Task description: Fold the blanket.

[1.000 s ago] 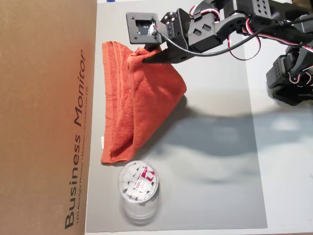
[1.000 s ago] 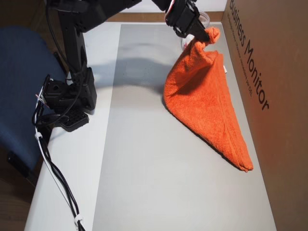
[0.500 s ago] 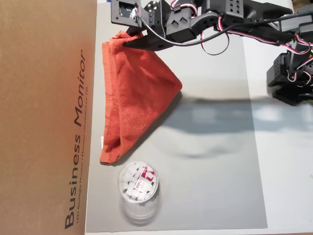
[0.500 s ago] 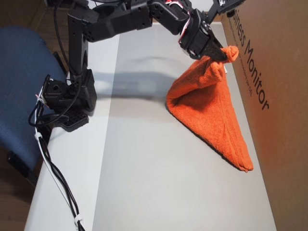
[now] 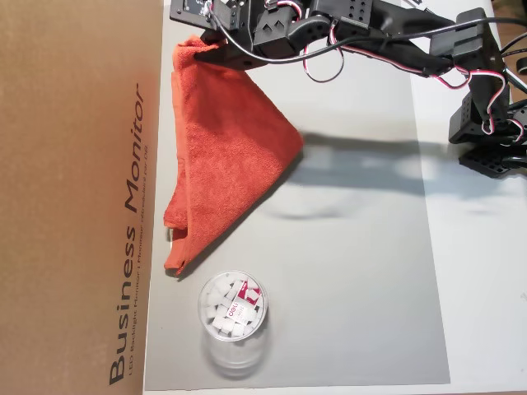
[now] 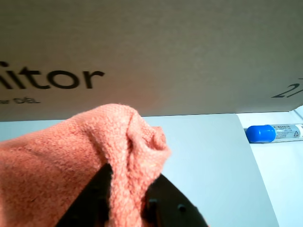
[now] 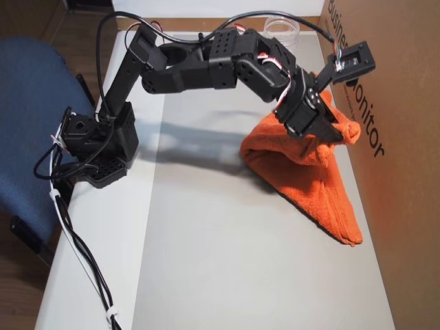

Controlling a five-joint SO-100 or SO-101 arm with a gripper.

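The orange-red blanket (image 5: 230,140) is lifted by one corner and hangs in a triangle, its lower end resting on the grey mat (image 5: 354,271) next to the cardboard box. My gripper (image 5: 202,51) is shut on that raised corner, close to the box. In the wrist view the cloth (image 6: 57,161) bulges up between my black fingers (image 6: 165,205), with my gripper (image 6: 128,198) pinching it. The other overhead view shows my gripper (image 7: 335,129) holding the blanket (image 7: 313,175) up as a folded, tent-like drape. The white tag is visible.
A large cardboard box (image 5: 74,197) printed "Business Monitor" stands along the mat's edge beside the blanket. A clear plastic jar (image 5: 233,309) of white pieces stands just past the blanket's low end. A blue-capped tube (image 6: 272,133) lies beside the mat. The arm's base (image 7: 96,148) sits opposite the box.
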